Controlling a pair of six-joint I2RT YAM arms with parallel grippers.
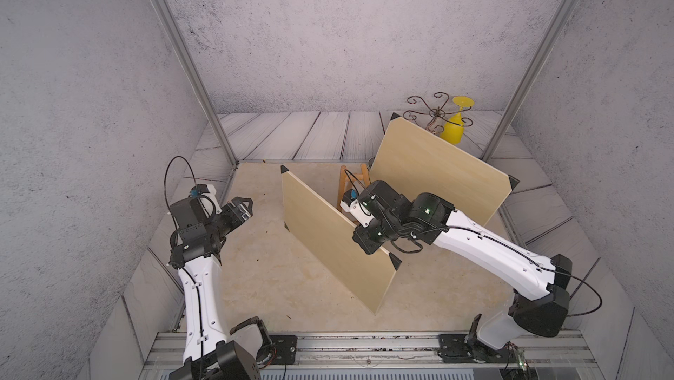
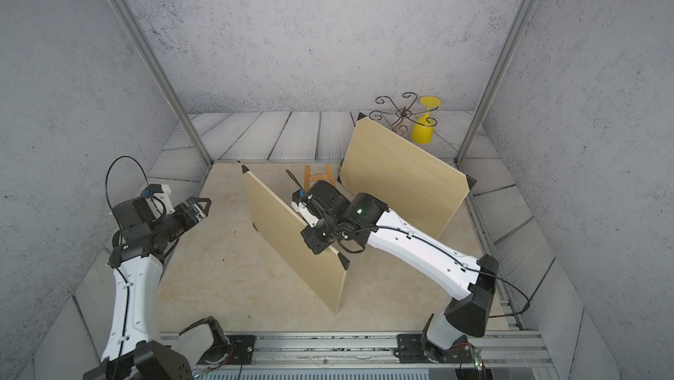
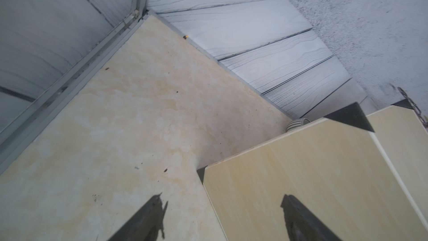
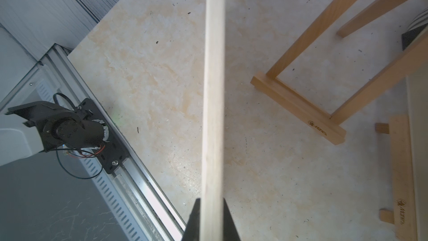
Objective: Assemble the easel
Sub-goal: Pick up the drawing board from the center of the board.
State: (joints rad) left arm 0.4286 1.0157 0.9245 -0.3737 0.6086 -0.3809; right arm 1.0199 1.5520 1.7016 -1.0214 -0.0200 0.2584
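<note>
Your right gripper [image 4: 211, 205] has fingers clamped on the wooden board [image 1: 328, 239], at its top edge, propping it upright; left gripper [image 1: 243, 209] fingers apart, free to assist.

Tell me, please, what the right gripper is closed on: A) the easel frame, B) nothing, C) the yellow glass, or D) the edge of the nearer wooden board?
D: in the right wrist view the right gripper pinches the thin edge of the nearer wooden board.
</note>
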